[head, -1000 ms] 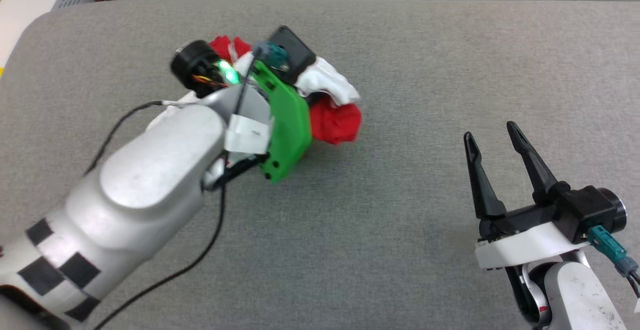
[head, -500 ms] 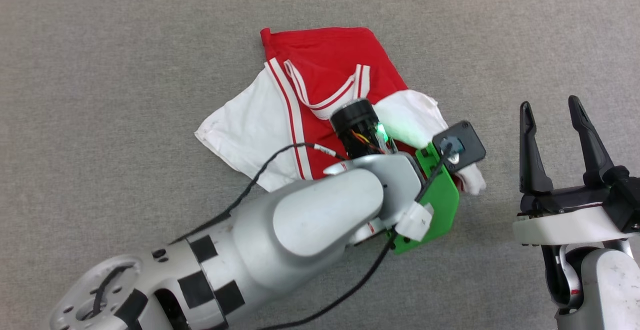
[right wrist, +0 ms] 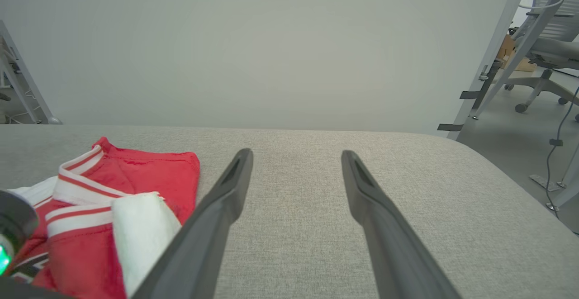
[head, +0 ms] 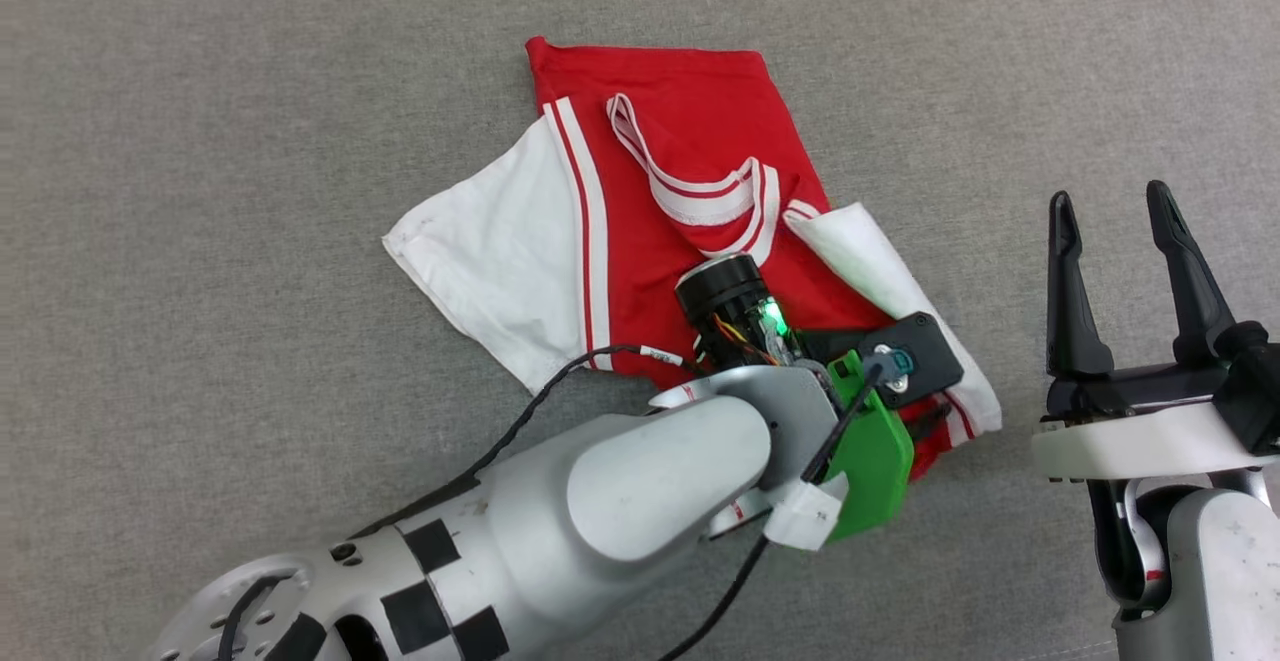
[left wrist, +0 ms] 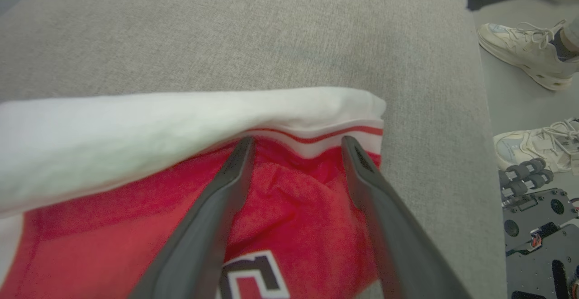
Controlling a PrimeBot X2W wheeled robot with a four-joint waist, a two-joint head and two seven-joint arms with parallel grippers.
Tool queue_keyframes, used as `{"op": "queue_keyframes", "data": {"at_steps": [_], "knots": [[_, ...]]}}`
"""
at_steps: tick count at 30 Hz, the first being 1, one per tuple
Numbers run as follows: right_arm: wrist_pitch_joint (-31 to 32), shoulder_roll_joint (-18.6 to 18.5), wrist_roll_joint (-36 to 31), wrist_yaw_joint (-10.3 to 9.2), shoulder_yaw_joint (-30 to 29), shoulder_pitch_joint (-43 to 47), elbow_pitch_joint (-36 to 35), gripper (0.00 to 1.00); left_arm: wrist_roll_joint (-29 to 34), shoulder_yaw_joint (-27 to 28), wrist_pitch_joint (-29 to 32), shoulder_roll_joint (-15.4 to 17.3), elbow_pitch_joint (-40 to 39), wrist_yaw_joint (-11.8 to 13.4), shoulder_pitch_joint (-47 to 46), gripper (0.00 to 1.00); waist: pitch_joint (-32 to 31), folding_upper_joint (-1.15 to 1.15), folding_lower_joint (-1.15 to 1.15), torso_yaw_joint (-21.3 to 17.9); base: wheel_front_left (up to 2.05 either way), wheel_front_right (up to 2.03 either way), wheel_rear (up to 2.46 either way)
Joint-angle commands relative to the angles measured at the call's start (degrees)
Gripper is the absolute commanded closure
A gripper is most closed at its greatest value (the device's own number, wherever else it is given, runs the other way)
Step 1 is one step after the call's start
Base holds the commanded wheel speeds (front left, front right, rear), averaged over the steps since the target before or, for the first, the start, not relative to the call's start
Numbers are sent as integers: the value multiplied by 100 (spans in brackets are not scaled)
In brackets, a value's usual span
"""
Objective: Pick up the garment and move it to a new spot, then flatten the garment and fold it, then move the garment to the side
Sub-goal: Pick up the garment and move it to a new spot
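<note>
Grey woven upholstery [head: 200,141] bears the half-spread red jersey T-shirt with white sleeves and striped collar [head: 660,121], lying aslant from far left to near right. Left gripper [left wrist: 297,140] sits over its near-right corner, jaws spread, gripping nothing; right gripper [head: 1109,193], likewise spread, hovers just beside that corner.

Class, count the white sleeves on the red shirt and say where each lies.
2. One sleeve spreads flat at the garment's left in the head view; the other sleeve lies folded along its right edge, partly hidden.
</note>
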Motion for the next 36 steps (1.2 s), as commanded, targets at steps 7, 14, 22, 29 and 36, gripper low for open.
{"op": "queue_keyframes", "data": {"at_steps": [7, 14, 22, 29, 36], "knots": [[-35, 12, -85, 23, -58, 355, 64, 0, -193, 234, -1612, -3, 414, 94, -160, 0, -999, 0, 0, 604, 0, 0, 0], [-35, 12, -80, 23, -48, 621, 103, 0, -142, 831, -2542, 440, 409, 941, 295, 0, -1504, 0, 0, 871, 0, 0, 0], [-35, 12, -78, 23, -41, 927, 71, 0, 244, 2266, -2676, 1345, -664, 2004, 1476, 0, -1898, 0, 0, 1135, 0, 0, 0], [-35, 12, -85, 23, -4, 1066, 53, 0, 802, 3714, -2678, 1907, -1607, 2613, 2967, 0, -2083, 0, 0, 1212, 0, 0, 0], [-35, 13, 9, 23, 59, 1202, 117, 0, 1159, 5065, -2678, 1828, -2284, 2563, 4444, 0, -2201, 0, 0, 1224, 0, 0, 0]]}}
